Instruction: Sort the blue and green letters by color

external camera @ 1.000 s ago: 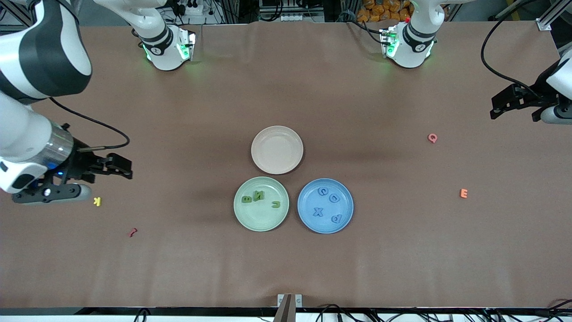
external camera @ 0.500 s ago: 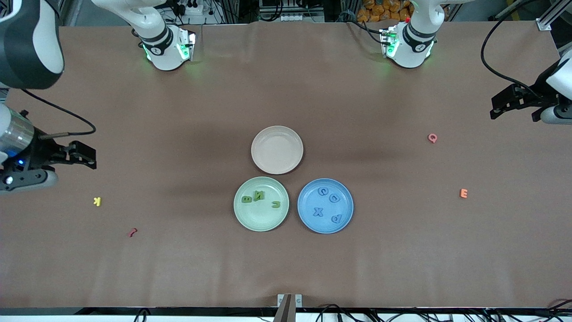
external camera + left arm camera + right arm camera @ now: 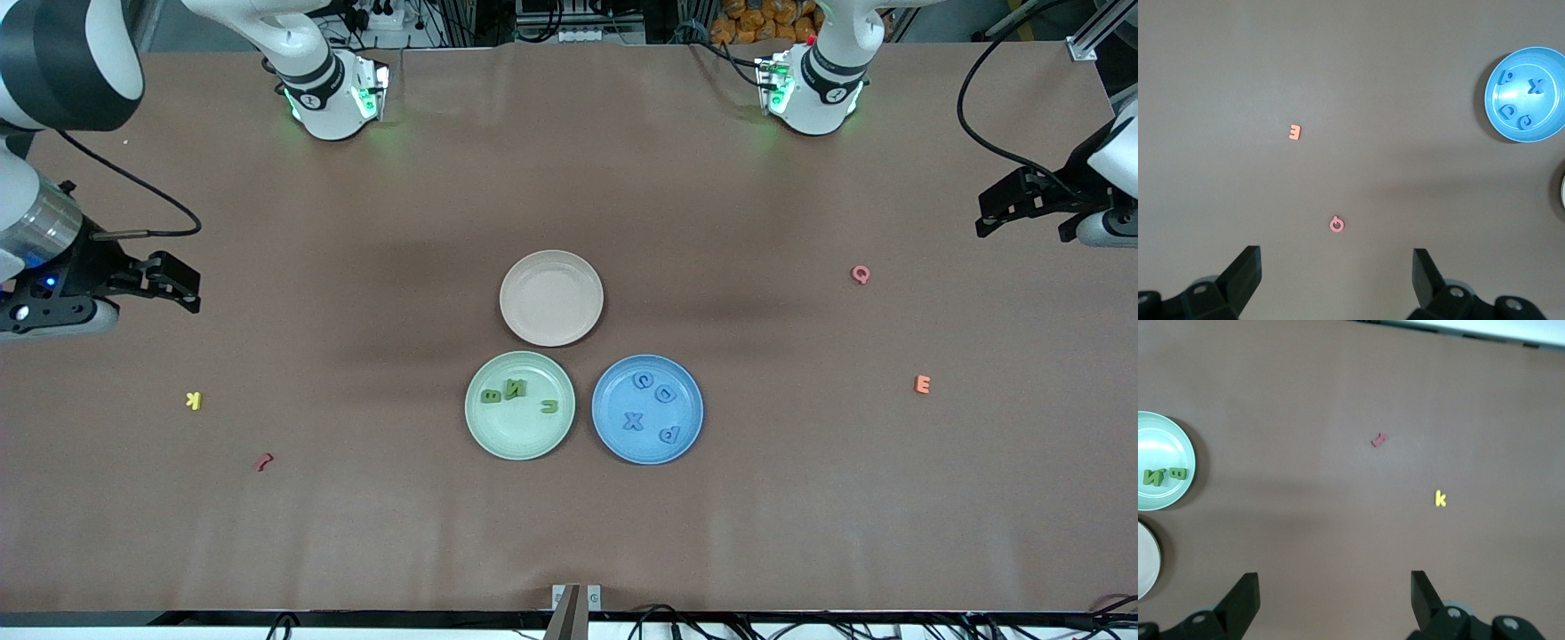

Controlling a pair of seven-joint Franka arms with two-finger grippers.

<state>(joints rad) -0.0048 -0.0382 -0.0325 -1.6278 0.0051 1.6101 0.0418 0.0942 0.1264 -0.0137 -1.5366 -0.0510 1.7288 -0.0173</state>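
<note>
- We count four blue letters (image 3: 652, 407) in the blue plate (image 3: 689, 440), green letters (image 3: 516, 393) in the green plate (image 3: 520, 440).
- Left gripper (image 3: 989, 213) and right gripper (image 3: 182, 282) both gape wide, empty.

1. Green letters (image 3: 516, 391) sitting on the green plate (image 3: 498, 440), blue letters (image 3: 653, 404) on the blue plate (image 3: 689, 436).
2. Beige plate (image 3: 551, 298) mid-table.
3. Both grippers, right (image 3: 182, 286) and left (image 3: 994, 213), spread open over the table's end edges.

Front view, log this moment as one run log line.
green letters on green plate | blue letters on blue plate | left gripper open, empty | right gripper open, empty
</note>
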